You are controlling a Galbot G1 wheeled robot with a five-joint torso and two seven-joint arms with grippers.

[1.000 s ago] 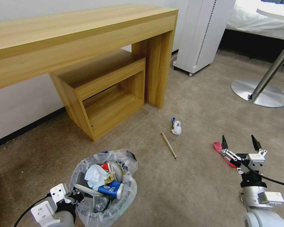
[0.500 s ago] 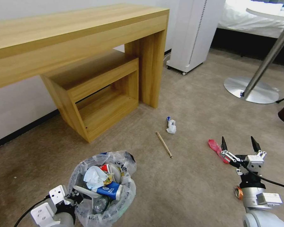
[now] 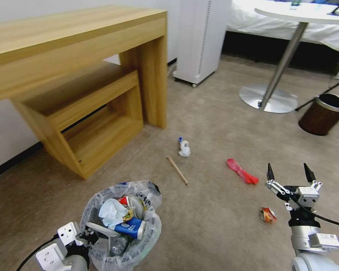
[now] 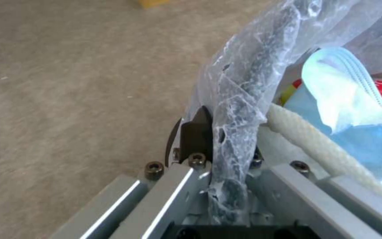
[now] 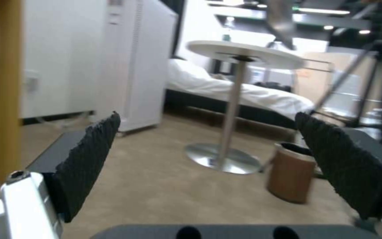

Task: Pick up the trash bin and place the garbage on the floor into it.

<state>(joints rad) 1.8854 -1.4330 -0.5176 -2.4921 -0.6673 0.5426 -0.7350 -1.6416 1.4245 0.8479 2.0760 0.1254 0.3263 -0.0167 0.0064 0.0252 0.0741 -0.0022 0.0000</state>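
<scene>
The view has swung right; left tool (image 3: 87, 236) still clamps the trash bin (image 3: 120, 226).

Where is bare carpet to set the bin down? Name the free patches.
Free: the carpet between the trash bin, held by the left gripper, and the small orange wrapper; also the stretch between the wooden desk and the round table's base. Crowded: around the wooden stick, tissue wad and red wrapper, to the left of the open right gripper.

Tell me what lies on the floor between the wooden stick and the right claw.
In the head view, a red wrapper lies between the stick and the open right claw.
</scene>
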